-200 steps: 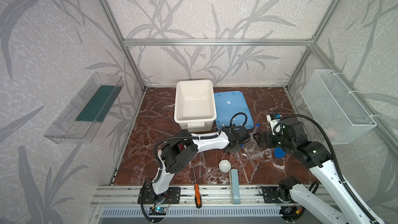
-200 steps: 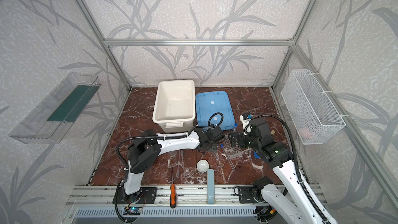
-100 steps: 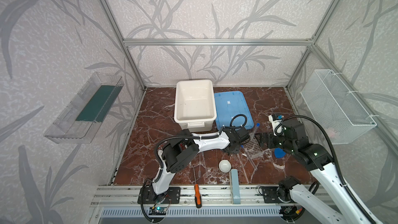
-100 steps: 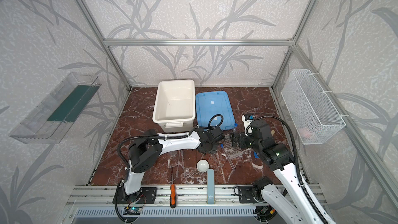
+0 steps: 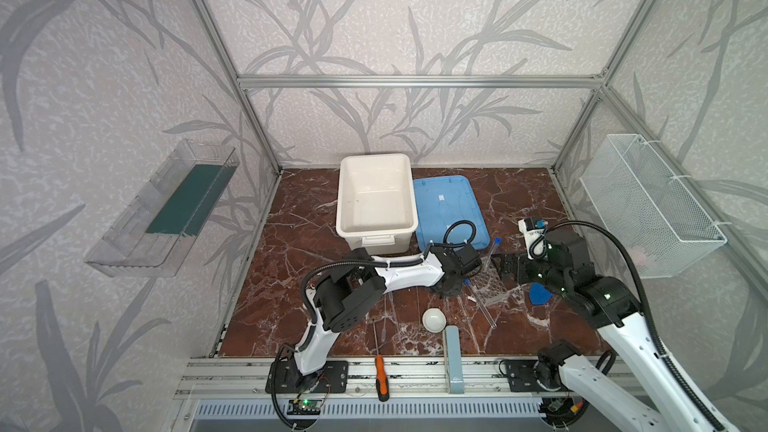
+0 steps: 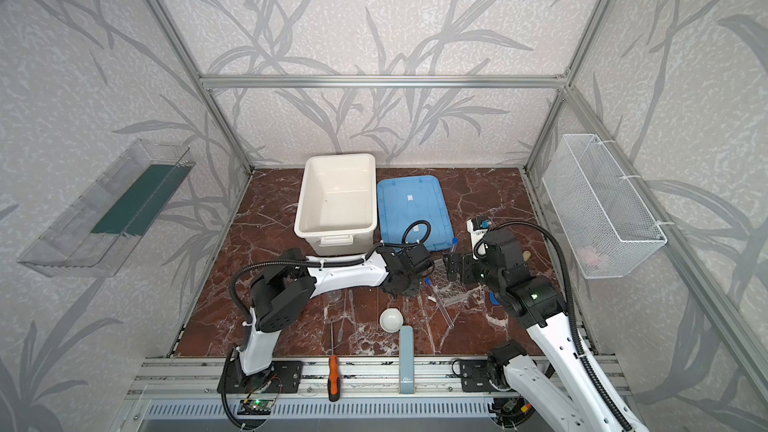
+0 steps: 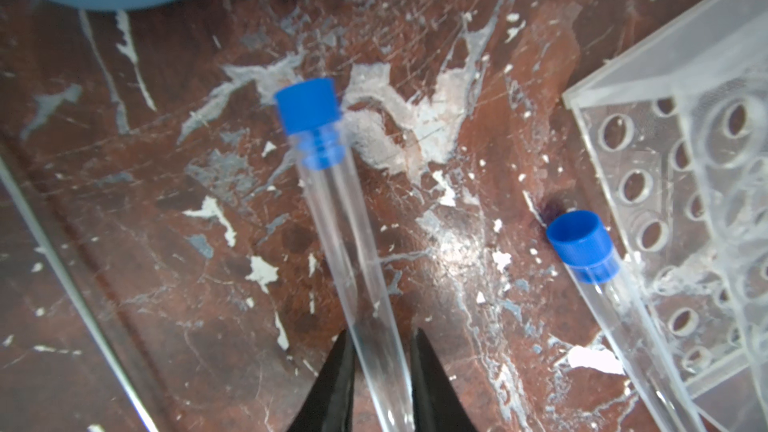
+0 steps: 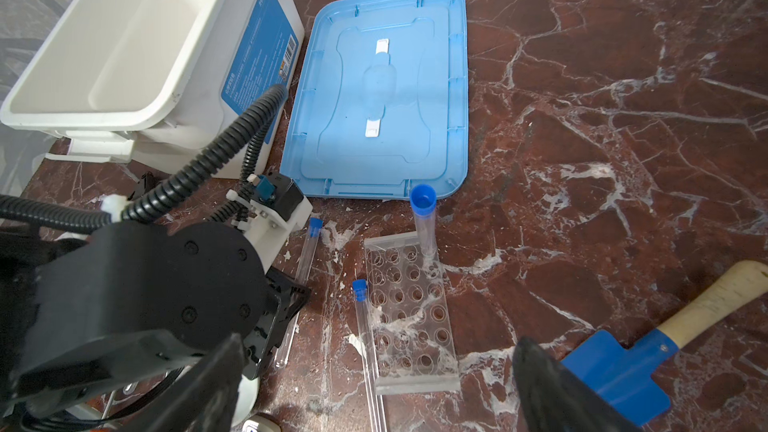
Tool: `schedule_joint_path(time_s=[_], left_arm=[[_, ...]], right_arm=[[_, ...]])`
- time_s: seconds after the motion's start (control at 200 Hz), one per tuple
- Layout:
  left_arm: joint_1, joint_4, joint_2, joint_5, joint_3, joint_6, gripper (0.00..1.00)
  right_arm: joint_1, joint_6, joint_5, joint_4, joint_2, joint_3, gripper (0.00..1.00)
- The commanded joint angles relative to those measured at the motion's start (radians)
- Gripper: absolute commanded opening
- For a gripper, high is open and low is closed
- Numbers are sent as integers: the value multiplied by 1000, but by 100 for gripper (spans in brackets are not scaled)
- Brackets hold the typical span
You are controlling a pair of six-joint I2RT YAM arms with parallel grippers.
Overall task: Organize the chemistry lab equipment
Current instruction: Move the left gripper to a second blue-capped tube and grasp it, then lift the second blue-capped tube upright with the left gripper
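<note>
The table is filling the lower middle of both top views. The bin is sitting empty at its back, and the lid is lying flat just right of it, so the bin is standing open, likely as a place for sorted gear.

The left gripper is reaching low to the table's centre, over a tube lying flat on the marble. Its fingers are sitting on either side of the glass, right by its walls and well back from the blue cap, probably to lift the tube by its body. Whether they are pinching it yet, I cannot tell.

The right gripper is hovering with jaws wide apart above the rack, centre right in the top views. It is holding nothing and seems to be placed to steady the rack.

The racked tube is standing in a corner hole at the rack's far end, suggesting where the others are going. The spare tube is lying along the rack's side, touching it or nearly so. The dish is sitting apart at lower centre, near the front edge.
</note>
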Motion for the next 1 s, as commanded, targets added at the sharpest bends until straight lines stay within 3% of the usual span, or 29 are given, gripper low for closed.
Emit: schedule_joint_path(time_s=[0.0,0.265,0.585,0.865,0.994], left_arm=[[1,-19,5,-14,7,-18,25],[4,69,-55,-21,-29,3,20],[4,181,-134,-2,-90,34,20],[6,398,-310,-38,-235,212,20],[7,606,-421,-29,-361,324,19]], right_arm=[[-3,-6,-1,18,9,19,99],[-5,-14,6,20,19,36,99],[-142,59,-198,65,7,41,99],[-201,87,-336,65,17,96,99],[-202,74,-392,71,29,132,100]])
